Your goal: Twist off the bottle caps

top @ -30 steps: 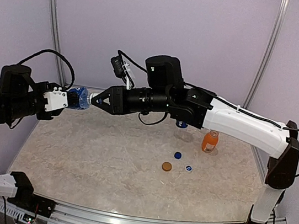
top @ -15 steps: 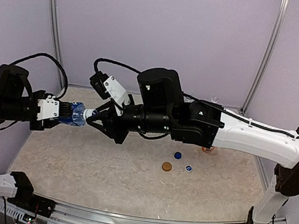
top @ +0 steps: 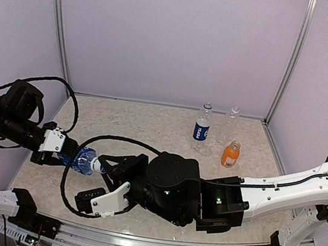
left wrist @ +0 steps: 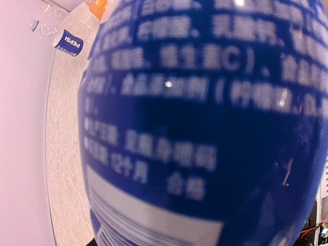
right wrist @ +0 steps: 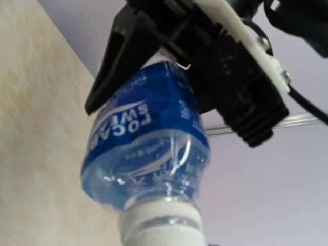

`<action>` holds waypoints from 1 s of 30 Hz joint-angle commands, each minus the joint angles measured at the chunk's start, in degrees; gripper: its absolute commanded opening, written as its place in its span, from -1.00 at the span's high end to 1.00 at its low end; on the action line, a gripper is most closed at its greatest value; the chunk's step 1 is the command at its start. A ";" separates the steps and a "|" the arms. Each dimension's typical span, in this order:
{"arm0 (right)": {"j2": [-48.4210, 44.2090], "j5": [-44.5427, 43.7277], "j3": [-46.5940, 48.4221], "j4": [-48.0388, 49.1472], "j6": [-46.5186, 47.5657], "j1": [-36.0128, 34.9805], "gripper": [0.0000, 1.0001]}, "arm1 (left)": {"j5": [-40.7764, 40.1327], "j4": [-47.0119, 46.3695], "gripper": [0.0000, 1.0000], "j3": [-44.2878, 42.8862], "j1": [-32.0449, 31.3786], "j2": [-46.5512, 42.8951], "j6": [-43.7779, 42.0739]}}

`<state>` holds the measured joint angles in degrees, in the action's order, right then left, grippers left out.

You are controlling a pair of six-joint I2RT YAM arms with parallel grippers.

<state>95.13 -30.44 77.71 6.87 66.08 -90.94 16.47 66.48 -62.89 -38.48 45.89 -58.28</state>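
1. While clamped near its base by left gripper [top: 66,154], sits roughly level at lower left of top view: blue-labelled bottle [top: 82,160], neck [top: 95,165] pointing right.
2. Left gripper: black fingers [right wrist: 110,72] closed on either side of the bottle body, in upper half of right wrist view.
3. Right gripper [top: 106,167]: dark fingers reaching to the neck from the right. Own fingers outside right wrist view, so cannot tell how wide apart or whether touching.
4. Right wrist view: white neck at bottom centre, tip cut off by frame edge. Capped or not, cannot tell.
5. Left wrist view: filled almost wholly by blue label with blurred white print.
6. Upright on table [top: 139,125], upper right of top view, well apart from the held bottle: Pepsi bottle [top: 201,125], clear bottle [top: 232,121] near it to the right, orange bottle [top: 230,155] below the clear one.
7. Right arm [top: 252,193] stretched across lower middle of top view — hiding that part of the table.
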 commanded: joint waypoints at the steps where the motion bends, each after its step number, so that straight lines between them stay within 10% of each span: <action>1: -3.93 -13.61 -2.04 1.25 12.14 -0.59 1.00 | -5.49 9.66 0.21 1.97 1.57 -1.89 1.03; 12: 0.03 -5.92 0.04 4.88 14.33 -0.90 1.00 | -3.15 8.49 0.21 0.13 1.54 -1.60 3.10; 18: 0.41 -5.50 -0.74 12.62 9.11 -0.26 -0.96 | -3.77 7.06 0.21 -0.56 1.52 -1.66 4.91; 24: -2.48 -3.82 -1.16 9.53 -2.25 0.48 -0.99 | -9.79 -0.21 0.20 0.76 1.57 -2.07 6.17; 30: -5.34 16.65 4.03 -3.22 -46.56 10.49 -0.99 | -22.35 -17.58 0.19 4.91 1.57 -3.06 3.52</action>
<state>93.10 -28.08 77.89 10.59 52.73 -87.99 3.55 62.02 -60.38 -37.26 43.42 -53.34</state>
